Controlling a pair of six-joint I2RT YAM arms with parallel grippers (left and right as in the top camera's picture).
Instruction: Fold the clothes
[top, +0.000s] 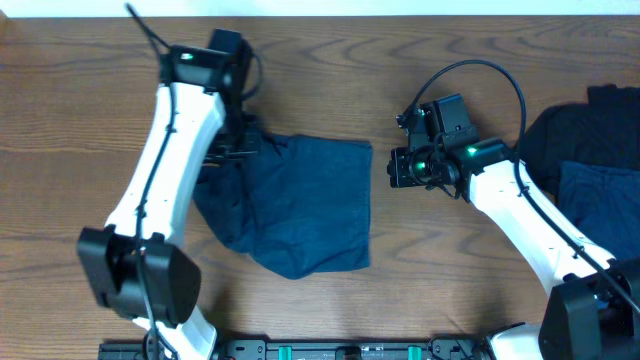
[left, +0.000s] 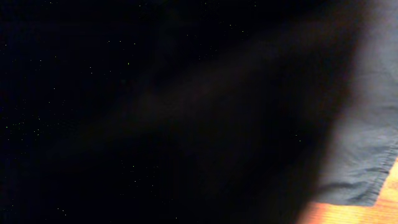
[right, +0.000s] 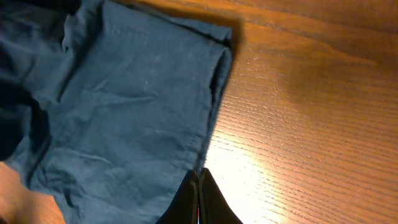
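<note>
Centrally, blue garment on table.

The blue garment was matt, creased woven cloth — the table beneath showed ridged wood grain, faintly glossy under the light.

Left arm stretched forward, right arm bent, jaws pressed together.

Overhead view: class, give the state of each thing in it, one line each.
Garment: spread flat, left side bunched.
Pile: dark clothes, heaped, unfolded.
Left gripper: at garment's bunched corner; jaws hidden.
Right gripper: shut, empty, beside garment.
</note>
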